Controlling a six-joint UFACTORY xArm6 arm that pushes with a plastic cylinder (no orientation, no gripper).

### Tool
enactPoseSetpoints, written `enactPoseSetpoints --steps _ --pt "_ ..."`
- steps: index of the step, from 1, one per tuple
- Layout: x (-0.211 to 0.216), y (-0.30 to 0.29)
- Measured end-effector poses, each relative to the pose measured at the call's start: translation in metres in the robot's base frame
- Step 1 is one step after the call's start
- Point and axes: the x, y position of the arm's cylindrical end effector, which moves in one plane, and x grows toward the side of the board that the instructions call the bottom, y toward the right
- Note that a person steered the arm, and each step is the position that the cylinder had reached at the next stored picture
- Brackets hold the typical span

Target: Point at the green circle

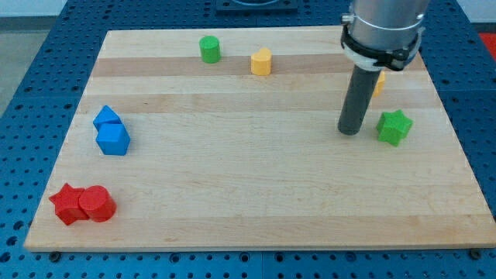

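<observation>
The green circle (209,49), a short green cylinder, stands near the view's top, left of centre on the wooden board (256,194). My tip (349,131) touches the board at the view's right, far from the green circle and just left of a green star (394,126). The rod rises from the tip to the arm's grey body at the view's top right.
A yellow block (262,61) sits right of the green circle. Another yellow block (378,82) is mostly hidden behind the rod. Two blue blocks (111,133) touch at the view's left. A red star (67,204) and red cylinder (97,204) touch at the bottom left.
</observation>
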Motion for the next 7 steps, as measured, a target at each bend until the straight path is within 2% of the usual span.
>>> enactPoseSetpoints --steps 3,5,6,7 --pt "-0.018 -0.170" --pt "-0.049 -0.253" --pt "-0.121 -0.289" --pt "-0.220 -0.292"
